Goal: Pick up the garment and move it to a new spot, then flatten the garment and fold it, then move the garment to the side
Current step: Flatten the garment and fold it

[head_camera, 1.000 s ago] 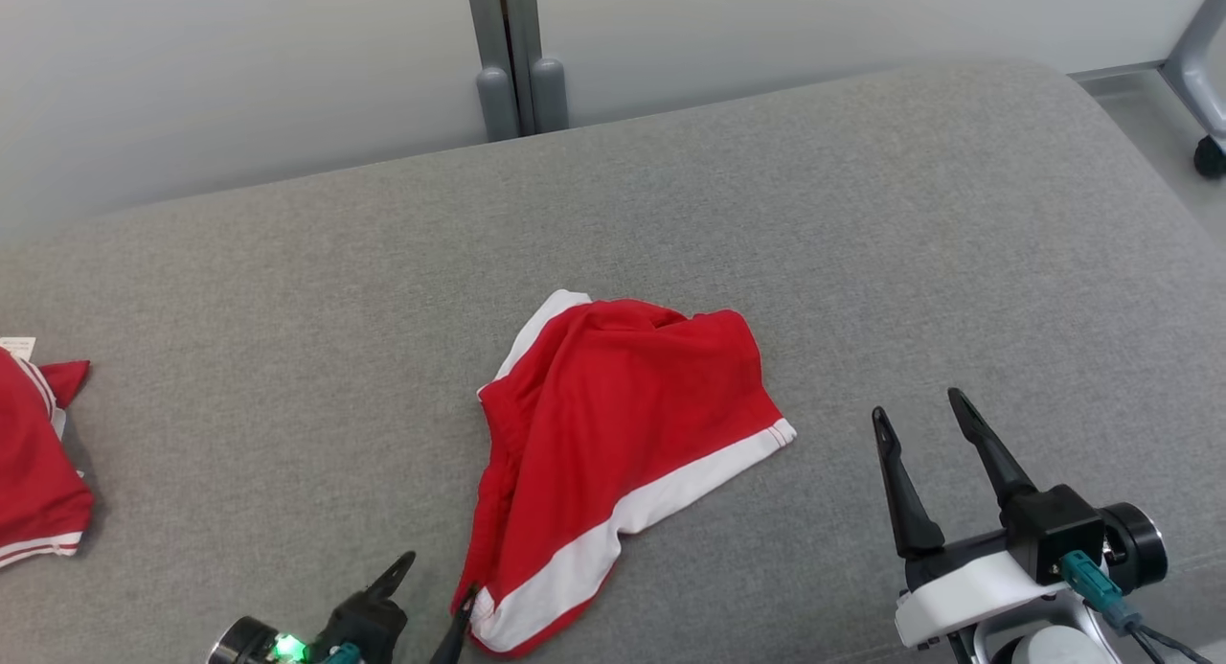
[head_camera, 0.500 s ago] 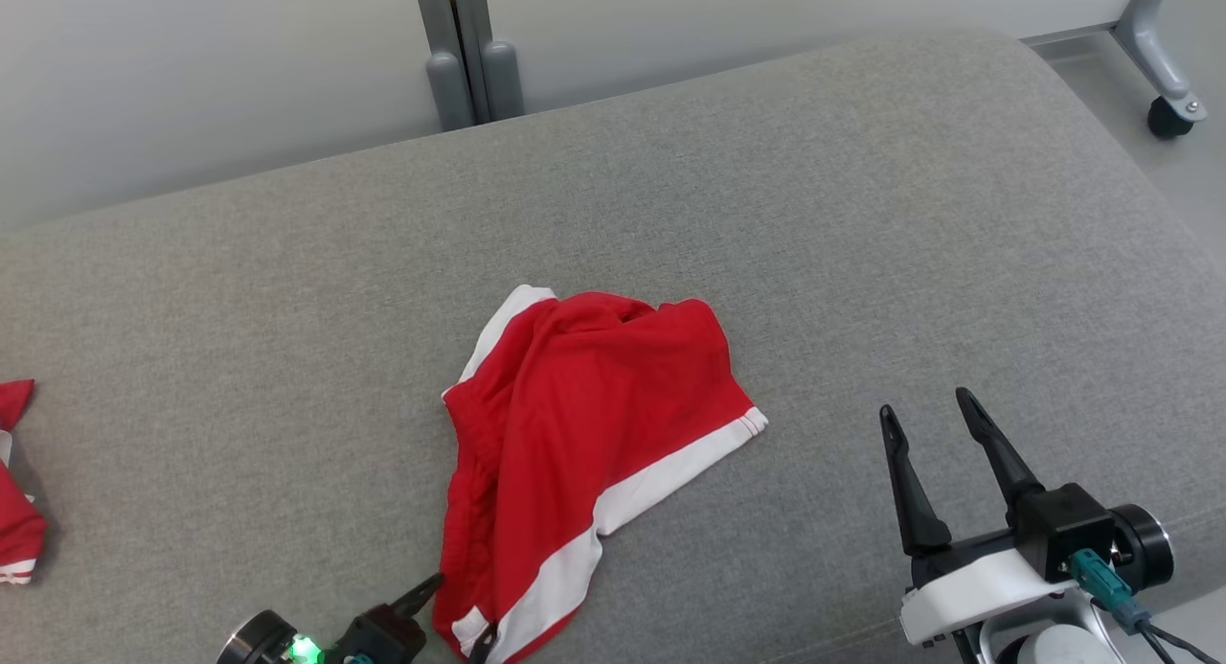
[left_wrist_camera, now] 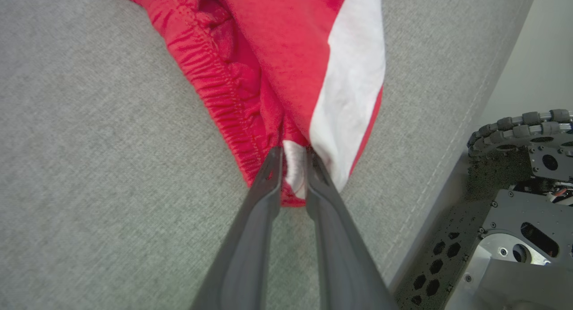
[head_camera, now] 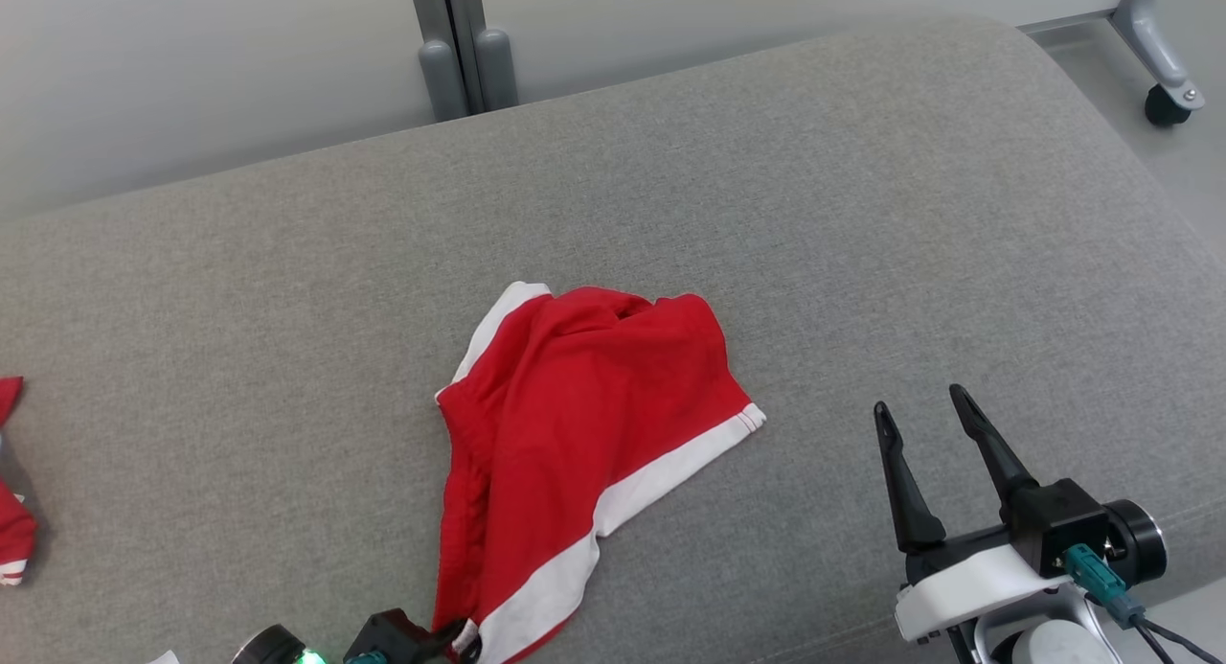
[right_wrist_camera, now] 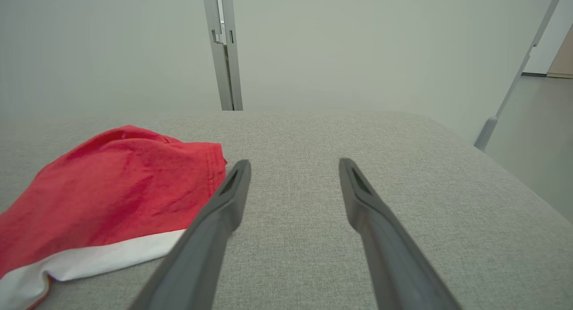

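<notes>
One claw is engaged. The left claw [left_wrist_camera: 294, 157] is narrowed onto the near corner of the garment [head_camera: 584, 415], with a white hem pinched between its fingers. The right claw [head_camera: 921, 407] is held wide and empty, near the cloth's right side. The red garment lies crumpled at the middle of the grey worktop [head_camera: 862, 214]. The pick-up step is judged to be in hand. A release of the pinched corner is called for next.
</notes>
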